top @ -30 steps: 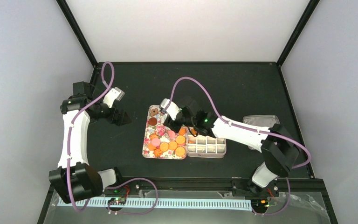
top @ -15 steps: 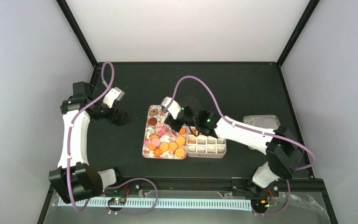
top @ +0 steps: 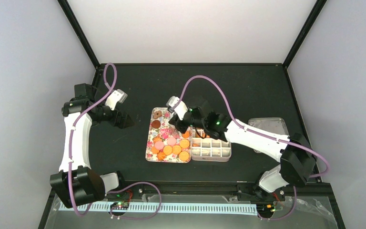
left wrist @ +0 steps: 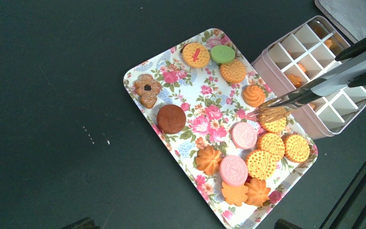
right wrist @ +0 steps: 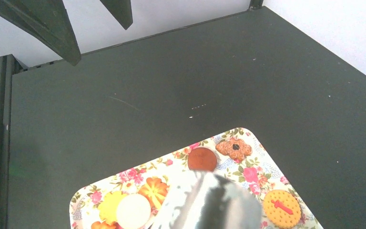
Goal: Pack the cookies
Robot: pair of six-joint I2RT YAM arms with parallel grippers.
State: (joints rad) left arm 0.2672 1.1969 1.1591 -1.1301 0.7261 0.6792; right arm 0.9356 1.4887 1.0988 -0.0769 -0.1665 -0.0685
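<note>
Several cookies [left wrist: 259, 162], mostly orange-golden with pink, brown and green ones, lie on a flower-patterned tray [left wrist: 205, 95]. My right gripper [top: 185, 119] is above the tray's right side, shut on metal tongs [left wrist: 314, 86]. The tong tips are nearly together at a round golden cookie [left wrist: 274, 124] by the tray's right edge. In the right wrist view the tongs [right wrist: 209, 202] are a blurred silver shape over the tray [right wrist: 262, 174]. My left gripper [top: 124, 119] hovers left of the tray, open and holding nothing, with its fingertips [left wrist: 83, 223] at the frame's bottom edge.
A pale pink box with a white compartment grid [left wrist: 324, 62] stands against the tray's right edge [top: 212, 151], with a few orange cookies [left wrist: 294, 78] in its cells. A grey lid [top: 267, 125] lies to the right of it. Black frame posts stand at the table's far corners.
The right wrist has shifted slightly toward the far side over the tray and its elbow has swung right. The left arm has not moved.
</note>
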